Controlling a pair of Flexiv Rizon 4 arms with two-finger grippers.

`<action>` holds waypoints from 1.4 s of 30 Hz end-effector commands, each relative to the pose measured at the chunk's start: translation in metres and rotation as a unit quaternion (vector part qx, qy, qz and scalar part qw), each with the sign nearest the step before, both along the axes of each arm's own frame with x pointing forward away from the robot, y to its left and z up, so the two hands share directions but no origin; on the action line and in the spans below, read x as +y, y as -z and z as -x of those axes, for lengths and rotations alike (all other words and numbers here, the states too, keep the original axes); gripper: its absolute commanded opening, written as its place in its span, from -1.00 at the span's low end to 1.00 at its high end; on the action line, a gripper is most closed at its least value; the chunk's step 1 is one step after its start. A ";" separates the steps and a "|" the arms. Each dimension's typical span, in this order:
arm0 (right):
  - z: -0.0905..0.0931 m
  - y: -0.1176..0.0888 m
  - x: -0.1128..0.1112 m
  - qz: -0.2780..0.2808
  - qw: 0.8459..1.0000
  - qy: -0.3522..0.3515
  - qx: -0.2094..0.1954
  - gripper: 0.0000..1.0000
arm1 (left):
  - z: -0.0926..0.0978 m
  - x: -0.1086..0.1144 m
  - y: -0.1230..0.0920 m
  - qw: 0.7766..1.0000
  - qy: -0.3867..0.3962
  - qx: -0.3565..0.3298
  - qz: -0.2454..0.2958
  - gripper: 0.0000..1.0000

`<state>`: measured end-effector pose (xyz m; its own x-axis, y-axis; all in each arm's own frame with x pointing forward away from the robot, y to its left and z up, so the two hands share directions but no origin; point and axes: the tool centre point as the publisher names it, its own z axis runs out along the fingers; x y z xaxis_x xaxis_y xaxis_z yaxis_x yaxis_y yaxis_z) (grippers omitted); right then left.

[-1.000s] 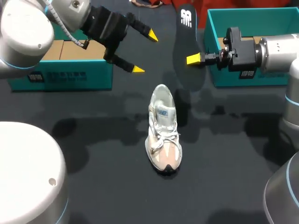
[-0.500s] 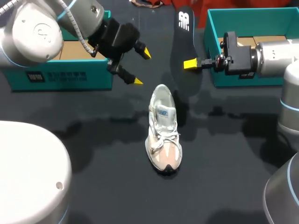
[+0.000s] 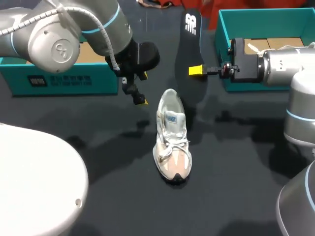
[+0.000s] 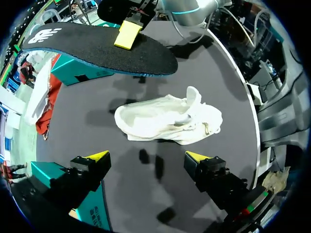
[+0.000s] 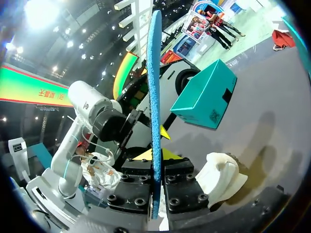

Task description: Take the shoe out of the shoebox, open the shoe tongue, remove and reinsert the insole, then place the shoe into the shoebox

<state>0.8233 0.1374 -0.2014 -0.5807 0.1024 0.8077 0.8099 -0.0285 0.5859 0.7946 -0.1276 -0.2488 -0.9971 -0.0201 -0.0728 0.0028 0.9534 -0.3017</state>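
A white sneaker stands on the dark table, toe toward me, its tongue up. My right gripper is shut on the black insole, holding it in the air behind the shoe's heel. In the right wrist view the insole stands edge-on between the closed fingers, with the sneaker beside them. My left gripper hangs open just left of the heel. In the left wrist view its gripper points at the sneaker, which lies ahead of the spread fingers, with the insole beyond it.
One teal shoebox stands at the back right, behind my right gripper. Another teal box stands at the back left, under my left arm. Dark table surface lies bare in front of the shoe and on both sides of it.
My left arm has swung in and down, bringing its open gripper close to the shoe's heel. My right gripper has shifted the insole slightly left. The shoe has not moved.
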 end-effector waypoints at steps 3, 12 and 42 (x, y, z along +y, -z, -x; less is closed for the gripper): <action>-0.009 0.016 0.014 -0.030 0.999 -0.021 0.002 -1.00 | -0.003 -0.002 0.015 0.999 0.012 0.016 -0.034 1.00; -0.009 0.016 0.014 -0.030 0.999 -0.021 0.002 -1.00 | -0.004 -0.003 0.020 0.999 0.018 0.017 -0.031 1.00; -0.024 0.053 0.034 -0.098 0.994 -0.011 -0.056 -1.00 | 0.000 -0.007 0.075 0.991 0.054 -0.053 0.113 1.00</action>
